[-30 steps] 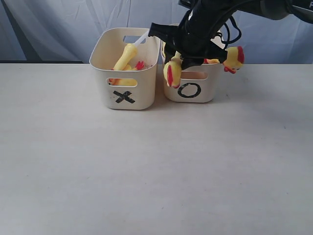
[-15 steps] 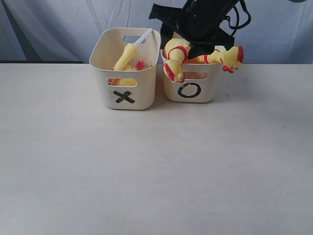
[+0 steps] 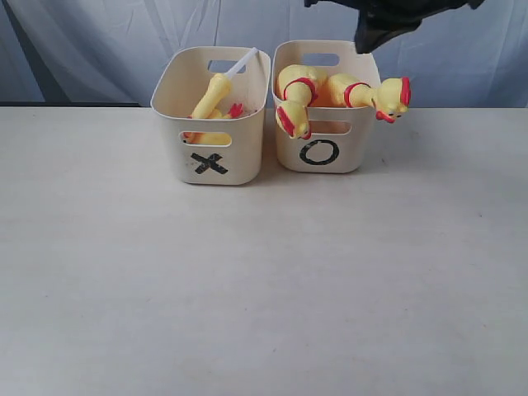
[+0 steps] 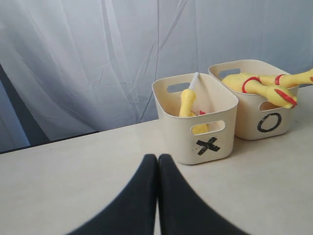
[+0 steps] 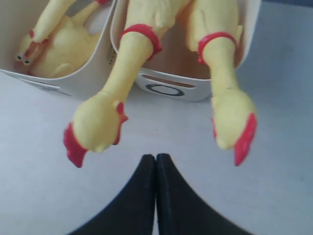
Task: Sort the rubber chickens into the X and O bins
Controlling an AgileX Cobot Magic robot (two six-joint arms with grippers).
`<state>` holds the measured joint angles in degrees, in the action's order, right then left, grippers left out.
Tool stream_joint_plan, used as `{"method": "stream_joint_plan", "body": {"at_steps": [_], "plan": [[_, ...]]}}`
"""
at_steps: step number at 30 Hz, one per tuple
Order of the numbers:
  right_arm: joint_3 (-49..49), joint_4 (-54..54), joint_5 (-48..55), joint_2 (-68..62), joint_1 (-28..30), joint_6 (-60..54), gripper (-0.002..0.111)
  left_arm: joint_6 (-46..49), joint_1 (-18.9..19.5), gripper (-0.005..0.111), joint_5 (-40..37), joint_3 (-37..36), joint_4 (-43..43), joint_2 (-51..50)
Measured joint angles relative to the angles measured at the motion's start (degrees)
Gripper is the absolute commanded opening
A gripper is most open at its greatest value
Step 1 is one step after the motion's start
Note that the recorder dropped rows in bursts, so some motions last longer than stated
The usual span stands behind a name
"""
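Note:
Two long chickens with red neck bands lie in the O bin [image 3: 320, 153]. One long chicken [image 3: 293, 97] hangs its head over the front rim; the other long chicken [image 3: 375, 93] droops over the right rim. The X bin [image 3: 211, 157] holds the smaller chickens [image 3: 213, 101]. My right gripper [image 5: 155, 157] is shut and empty, high above the O bin, its arm [image 3: 384, 18] at the exterior view's top edge. My left gripper [image 4: 157, 158] is shut and empty, well back from the X bin [image 4: 200, 132] over bare table; it does not show in the exterior view.
A white straw-like stick [image 3: 240, 62] leans on the X bin's back rim. The bins stand side by side at the back of the pale table [image 3: 264, 280], with a grey-blue curtain [image 3: 99, 41] behind them.
The right arm has let go of the long chicken and risen away from the O bin. That chicken now rests across the bin with its head over the front rim.

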<state>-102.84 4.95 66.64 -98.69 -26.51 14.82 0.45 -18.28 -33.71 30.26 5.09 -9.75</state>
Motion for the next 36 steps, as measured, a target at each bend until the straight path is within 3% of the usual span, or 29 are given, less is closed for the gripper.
{"method": "stream_joint_plan", "body": {"at_steps": [9,13,19,30,36], "plan": [[0.3,3.8,2.9,7.4,0.0,-2.9,0.0,0.0,0.0,0.0,-5.0,0.0,6.0,0.0],[5.2,3.0,1.6,11.7,0.0,-2.9,0.0,0.1,0.0,0.0,-5.1,0.0,6.3,0.0],[20.9,3.0,-6.4,20.7,0.0,-2.9,0.0,0.1,0.0,0.0,-5.2,0.0,6.4,0.0],[55.9,1.1,-34.1,48.4,0.0,-2.7,0.0,0.2,0.0,0.0,-5.2,0.0,6.6,0.0],[67.5,0.7,-37.5,62.0,0.0,-2.7,0.0,0.2,0.0,0.0,-5.2,0.0,6.6,0.0]]}}
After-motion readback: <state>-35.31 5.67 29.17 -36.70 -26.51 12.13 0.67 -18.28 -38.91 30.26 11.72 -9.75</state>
